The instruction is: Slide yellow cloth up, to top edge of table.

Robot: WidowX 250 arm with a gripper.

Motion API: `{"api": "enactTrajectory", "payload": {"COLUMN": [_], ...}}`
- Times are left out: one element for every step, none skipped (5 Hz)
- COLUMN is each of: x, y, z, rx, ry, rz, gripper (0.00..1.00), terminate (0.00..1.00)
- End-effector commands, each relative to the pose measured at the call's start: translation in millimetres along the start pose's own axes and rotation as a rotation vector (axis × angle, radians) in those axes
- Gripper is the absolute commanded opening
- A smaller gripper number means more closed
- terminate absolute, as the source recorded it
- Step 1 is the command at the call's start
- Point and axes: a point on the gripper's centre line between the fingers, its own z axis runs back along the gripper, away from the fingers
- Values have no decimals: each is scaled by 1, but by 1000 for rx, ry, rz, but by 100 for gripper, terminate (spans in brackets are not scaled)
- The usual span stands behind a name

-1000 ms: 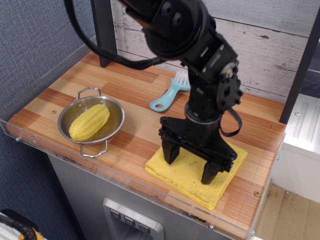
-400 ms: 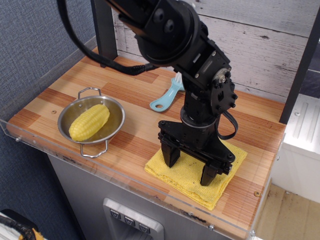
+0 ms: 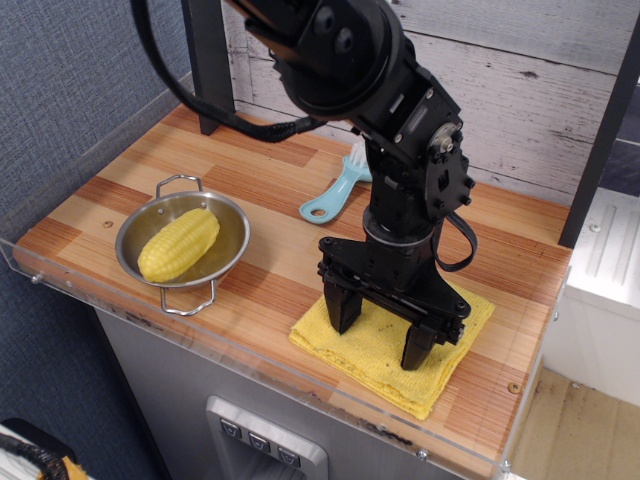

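I'm looking down at a rectangular wood-plank table (image 3: 130,180) striped orange-brown and pale, with a clear acrylic rim along its near edge and a whitewashed plank wall behind. Nearest me, at the front right corner of the table, lies the folded bright-yellow woven cloth (image 3: 375,360), its front corner close to the rim. My black gripper (image 3: 380,337) stands over it, jaws spread apart, both fingertips down on the cloth's surface; I cannot tell how hard they press. Left of that, near the front left, sits a round steel bowl with wire handles (image 3: 232,232) holding a yellow corn cob (image 3: 178,244), well apart from the cloth. Farther back, mid-table, a light-blue plastic brush with white bristles (image 3: 338,190) lies partly hidden behind the arm. A dark upright post (image 3: 209,65) stands at the back left.
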Motion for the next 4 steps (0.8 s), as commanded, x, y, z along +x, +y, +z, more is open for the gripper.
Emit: {"api": "enactTrajectory", "payload": {"x": [19, 24, 39, 59], "y": [3, 0, 3, 9], "z": [-4, -7, -9, -11], "rx": [7, 14, -27, -45], "ry": [-10, -16, -27, -34], "rz": [8, 3, 28, 64], "gripper": [100, 100, 100, 100], "terminate": [0, 0, 0, 0]}}
